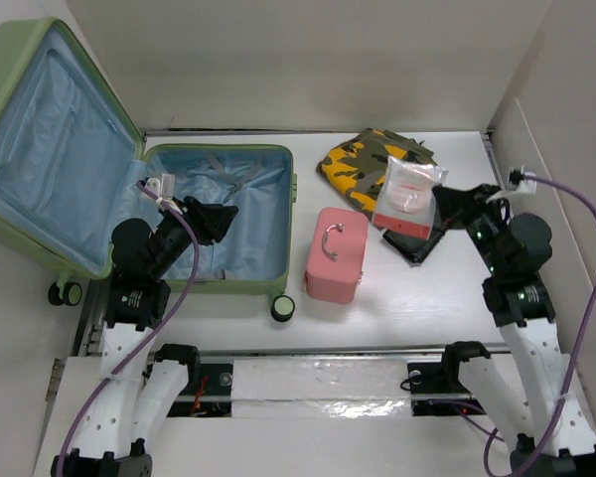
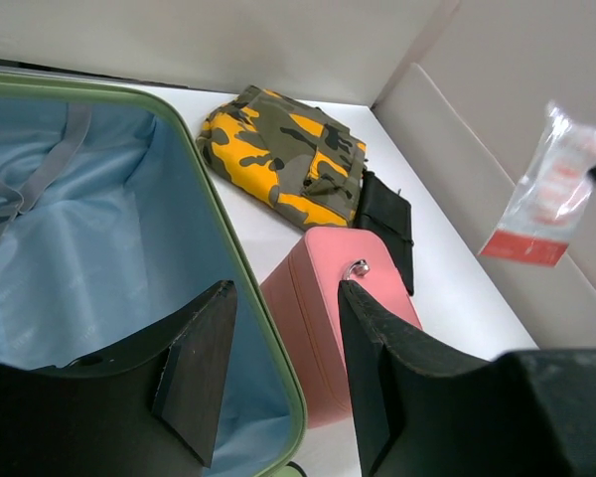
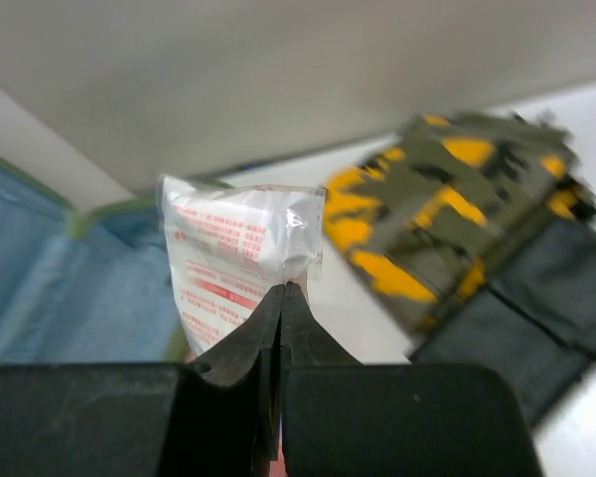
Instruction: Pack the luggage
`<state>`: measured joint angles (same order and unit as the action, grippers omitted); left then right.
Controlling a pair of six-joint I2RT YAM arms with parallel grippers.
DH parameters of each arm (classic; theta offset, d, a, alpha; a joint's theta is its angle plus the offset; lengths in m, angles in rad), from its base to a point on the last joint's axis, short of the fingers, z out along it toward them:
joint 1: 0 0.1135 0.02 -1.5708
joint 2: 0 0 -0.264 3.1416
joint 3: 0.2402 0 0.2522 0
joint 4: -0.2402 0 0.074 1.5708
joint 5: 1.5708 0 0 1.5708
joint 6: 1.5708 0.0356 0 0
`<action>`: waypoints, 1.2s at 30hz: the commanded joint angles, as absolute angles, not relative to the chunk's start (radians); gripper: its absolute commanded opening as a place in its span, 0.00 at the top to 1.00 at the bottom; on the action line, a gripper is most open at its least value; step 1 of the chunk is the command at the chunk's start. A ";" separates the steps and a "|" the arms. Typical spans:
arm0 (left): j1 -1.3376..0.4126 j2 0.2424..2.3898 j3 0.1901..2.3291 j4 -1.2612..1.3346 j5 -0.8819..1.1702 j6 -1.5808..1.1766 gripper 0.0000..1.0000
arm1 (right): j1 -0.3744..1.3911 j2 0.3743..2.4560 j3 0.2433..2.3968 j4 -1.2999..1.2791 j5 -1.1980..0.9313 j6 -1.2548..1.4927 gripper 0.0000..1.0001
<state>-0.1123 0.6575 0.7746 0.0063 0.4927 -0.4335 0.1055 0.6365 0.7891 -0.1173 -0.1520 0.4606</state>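
Here the bench [image 1: 407,298] is a plain white surface, closed in by a pale wall [image 1: 308,60] at the back and a pale side panel [image 1: 551,169] on the right. The suitcase [image 1: 253,243] lies open on the left part of the bench. Its green shell faces down, its light blue lining faces up, and its lid [image 1: 40,149] is tilted back toward the left. A black wheel [image 1: 282,308] shows at its near corner. The left arm [image 1: 144,268] reaches over the open half, and the left jaws stand partly open with nothing between them, above the lining. Just right of the suitcase sits a small pink case [image 1: 336,255] with a metal handle on top. Behind it a folded camouflage cloth [image 1: 363,164] in green and orange lies near the back wall. A black pouch [image 1: 417,241] lies flat on the bench beside the cloth. The right arm [image 1: 517,268] reaches in from the right, and the right jaws are pressed together on the right edge of a clear plastic packet [image 3: 238,248] with red print, held up off the bench above the black pouch.
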 commanded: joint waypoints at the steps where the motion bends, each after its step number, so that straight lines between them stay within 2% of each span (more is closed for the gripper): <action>1: -0.118 0.640 0.798 0.040 0.485 -0.430 0.58 | 0.173 0.790 0.897 0.082 -0.352 0.539 1.00; 4: -0.118 0.640 0.805 0.035 0.469 -0.428 0.58 | 0.326 0.992 1.027 0.234 -0.347 0.586 1.00; 5: -0.118 0.632 0.807 0.032 0.456 -0.426 0.58 | 0.450 1.047 1.067 0.254 -0.286 0.587 1.00; 9: -0.118 0.611 0.827 0.002 0.381 -0.425 0.59 | 0.673 1.438 1.322 0.273 -0.216 0.592 1.00; 11: -0.118 0.600 0.850 -0.055 0.288 -0.426 0.59 | 0.701 1.547 1.452 0.235 -0.216 0.589 0.64; 12: -0.118 0.592 0.854 -0.066 0.260 -0.426 0.59 | 0.701 1.584 1.463 0.227 -0.221 0.597 0.50; 13: -0.118 0.588 0.854 -0.074 0.240 -0.428 0.59 | 0.681 1.609 1.453 0.245 -0.232 0.607 0.27; 14: -0.118 0.578 0.856 -0.078 0.223 -0.426 0.59 | 0.666 1.599 1.421 0.271 -0.233 0.632 0.19; 16: -0.118 0.583 0.856 -0.075 0.235 -0.423 0.58 | 0.596 1.516 1.263 0.334 -0.210 0.652 0.12; 17: -0.118 0.586 0.851 -0.069 0.267 -0.422 0.58 | 0.565 1.476 1.203 0.350 -0.177 0.661 0.13; 18: -0.118 0.586 0.848 -0.060 0.282 -0.422 0.57 | 0.536 1.433 1.083 0.357 -0.151 0.661 0.19; 19: -0.118 0.584 0.847 -0.055 0.294 -0.422 0.57 | 0.475 1.390 1.025 0.348 -0.120 0.655 0.55; 20: -0.127 0.586 0.848 -0.055 0.298 -0.420 0.57 | 0.441 1.297 0.975 0.322 -0.029 0.635 0.87; 21: -0.127 0.586 0.850 -0.058 0.299 -0.416 0.57 | 0.408 1.251 0.891 0.237 0.048 0.621 1.00; 23: -0.137 0.588 0.847 -0.054 0.307 -0.417 0.57 | 0.326 1.134 0.762 0.151 0.241 0.579 1.00; 25: -0.137 0.584 0.839 -0.046 0.319 -0.419 0.56 | 0.253 1.079 0.682 0.124 0.313 0.577 1.00; 26: -0.137 0.581 0.836 -0.046 0.322 -0.419 0.56 | 0.183 1.059 0.643 0.127 0.348 0.581 0.98; 27: -0.137 0.584 0.838 -0.045 0.322 -0.419 0.56 | 0.143 1.040 0.609 0.143 0.353 0.587 0.83; 28: -0.137 0.586 0.838 -0.044 0.324 -0.419 0.56 | 0.103 1.045 0.586 0.137 0.342 0.594 0.55; 31: -0.137 0.578 0.835 -0.043 0.325 -0.419 0.56 | -0.017 1.120 0.561 0.138 0.293 0.603 0.23; 36: -0.158 0.578 0.834 -0.044 0.316 -0.417 0.56 | -0.159 1.340 0.633 0.158 0.036 0.592 0.20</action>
<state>-0.1478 0.5854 0.8143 -0.0807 0.3069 -0.4282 -0.1131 1.2610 0.5831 0.1322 0.1619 0.6048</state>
